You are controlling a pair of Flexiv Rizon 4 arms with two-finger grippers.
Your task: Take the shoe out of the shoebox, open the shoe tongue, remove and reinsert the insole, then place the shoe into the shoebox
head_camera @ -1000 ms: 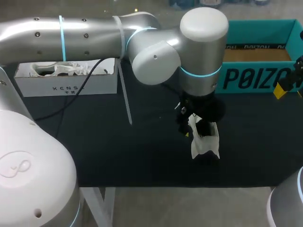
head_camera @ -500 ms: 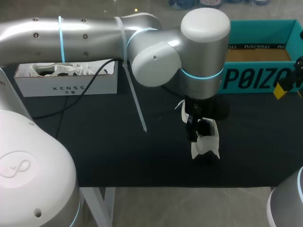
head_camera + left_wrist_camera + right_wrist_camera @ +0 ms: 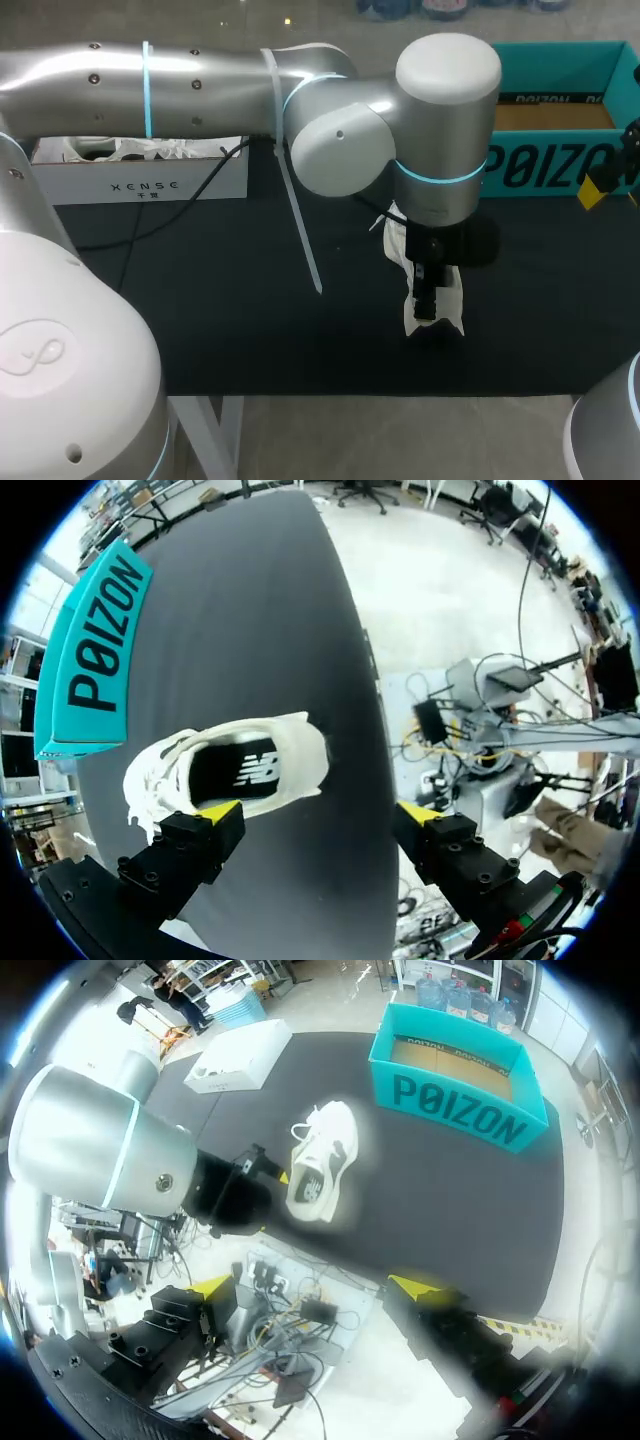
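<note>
The shoe (image 3: 437,302) is lying on the table (image 3: 230,320) right of middle, near the front edge, heel end nearest that edge; the shoebox (image 3: 560,150) is standing at the rear right, behind the shoe and apart from it; a paper-filled box (image 3: 140,175) is sitting at the rear left, well apart from both; the left gripper (image 3: 318,810) is hanging directly over the shoe; the right gripper (image 3: 312,1285) is hanging off to the right, well apart from the shoe.

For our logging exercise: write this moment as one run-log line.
shoe: upright on table, outside box | box: empty | left gripper: open, above shoe | right gripper: open, away from shoe
</note>
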